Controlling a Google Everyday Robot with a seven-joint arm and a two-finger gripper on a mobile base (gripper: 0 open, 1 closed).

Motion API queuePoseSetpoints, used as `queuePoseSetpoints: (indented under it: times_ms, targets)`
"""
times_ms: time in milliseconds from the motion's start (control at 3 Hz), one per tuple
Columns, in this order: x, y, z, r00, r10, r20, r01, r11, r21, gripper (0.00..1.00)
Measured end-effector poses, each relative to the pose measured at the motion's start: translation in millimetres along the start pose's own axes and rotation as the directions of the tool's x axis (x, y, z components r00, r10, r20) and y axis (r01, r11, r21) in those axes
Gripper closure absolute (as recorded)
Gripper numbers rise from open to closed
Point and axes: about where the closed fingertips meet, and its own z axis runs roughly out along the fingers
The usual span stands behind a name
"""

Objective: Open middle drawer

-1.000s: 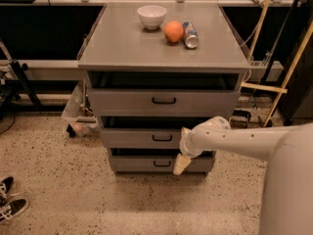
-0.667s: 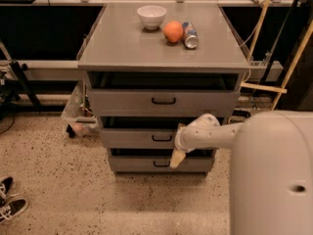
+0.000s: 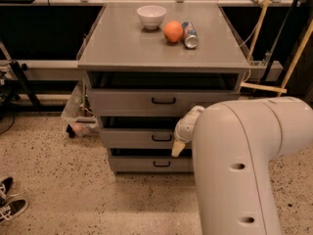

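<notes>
Three grey drawers in one cabinet [image 3: 122, 50]: top drawer [image 3: 122, 102], middle drawer [image 3: 129, 138], bottom drawer [image 3: 132, 164]; on top one white bowl [image 3: 151, 16], one orange [image 3: 172, 31], one can [image 3: 189, 35]; two shoes [image 3: 13, 208] on the floor; one gripper [image 3: 178, 148], just before the middle drawer

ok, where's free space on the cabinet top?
Front half of the cabinet top, and the back-left corner beside the bowl. Crowded back centre: bowl, orange, can. Gripper is at the middle drawer, beside its handle.
</notes>
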Motion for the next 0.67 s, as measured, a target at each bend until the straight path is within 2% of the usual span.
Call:
queuePoseSetpoints:
  times_ms: [333,667]
  targets:
    - [3,16,17,0.999,0.044,0.032,-0.042,0.9981,-0.044,0.00]
    - [25,22,56,0.989,0.114,0.095,-0.108,0.9917,-0.070,0.00]
